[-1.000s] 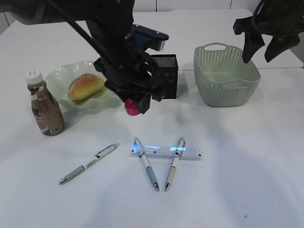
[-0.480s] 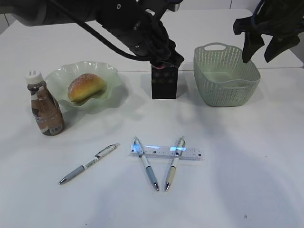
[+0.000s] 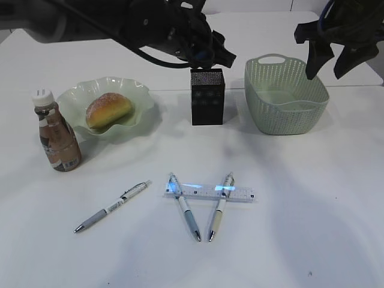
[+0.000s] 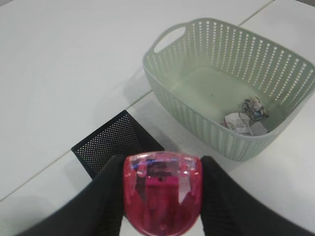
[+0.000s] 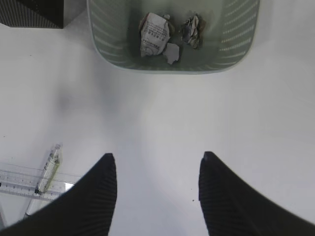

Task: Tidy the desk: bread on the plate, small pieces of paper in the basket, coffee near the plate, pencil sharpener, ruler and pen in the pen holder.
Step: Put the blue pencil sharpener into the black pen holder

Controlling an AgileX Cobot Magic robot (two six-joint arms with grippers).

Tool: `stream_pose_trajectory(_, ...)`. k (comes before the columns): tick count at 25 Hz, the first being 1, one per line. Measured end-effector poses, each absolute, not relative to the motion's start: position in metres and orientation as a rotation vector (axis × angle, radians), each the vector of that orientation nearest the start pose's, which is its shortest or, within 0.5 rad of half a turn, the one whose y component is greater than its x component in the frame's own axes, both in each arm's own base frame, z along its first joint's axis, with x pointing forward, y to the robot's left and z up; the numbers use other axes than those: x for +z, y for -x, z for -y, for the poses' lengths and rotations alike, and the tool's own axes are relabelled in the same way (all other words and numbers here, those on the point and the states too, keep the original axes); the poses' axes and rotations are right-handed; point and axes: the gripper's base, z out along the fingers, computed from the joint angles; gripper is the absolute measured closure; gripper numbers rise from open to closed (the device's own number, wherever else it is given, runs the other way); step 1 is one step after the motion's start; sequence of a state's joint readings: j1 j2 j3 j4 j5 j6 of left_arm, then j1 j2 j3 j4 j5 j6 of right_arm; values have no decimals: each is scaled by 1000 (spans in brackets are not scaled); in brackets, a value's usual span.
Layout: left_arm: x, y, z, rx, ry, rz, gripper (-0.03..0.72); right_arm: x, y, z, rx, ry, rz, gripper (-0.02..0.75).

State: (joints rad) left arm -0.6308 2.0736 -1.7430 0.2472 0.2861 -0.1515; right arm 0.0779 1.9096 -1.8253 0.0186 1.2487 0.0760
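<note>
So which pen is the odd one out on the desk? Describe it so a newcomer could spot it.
Start at the coffee bottle on the left of the white desk, then look toward the near edge. The lone pen lies there slantwise on bare tabletop, while the other two pens cross the clear ruler.

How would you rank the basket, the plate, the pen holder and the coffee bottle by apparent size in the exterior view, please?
1. Plate and basket: they look about alike, so I won't rank them.
2. Pen holder and coffee bottle: the bottle looks bigger; the bottle sits nearer the camera.
</note>
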Motion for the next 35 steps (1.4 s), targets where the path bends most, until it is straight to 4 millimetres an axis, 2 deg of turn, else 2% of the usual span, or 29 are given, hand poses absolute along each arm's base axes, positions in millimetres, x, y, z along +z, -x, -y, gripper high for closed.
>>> stream_pose_trajectory(8, 239, -424, 292, -298, -678, -1910, 381, 313, -409, -34, 62, -1, -2818, 312)
stream_pose_trajectory(15, 235, -438, 283, -329, -620, -1841, 381, 313, -409, -34, 62, -2, -2818, 312)
stream_pose_trajectory(21, 225, -453, 270, -411, -457, -1845, 380, 313, -409, -34, 62, -2, -2818, 312)
stream_pose_trajectory(24, 217, -457, 269, -445, -401, -1850, 380, 313, -409, -34, 62, -2, -2818, 312)
stream_pose_trajectory(35, 197, -463, 273, -476, -367, -1797, 380, 313, -409, -34, 62, -2, -2819, 312)
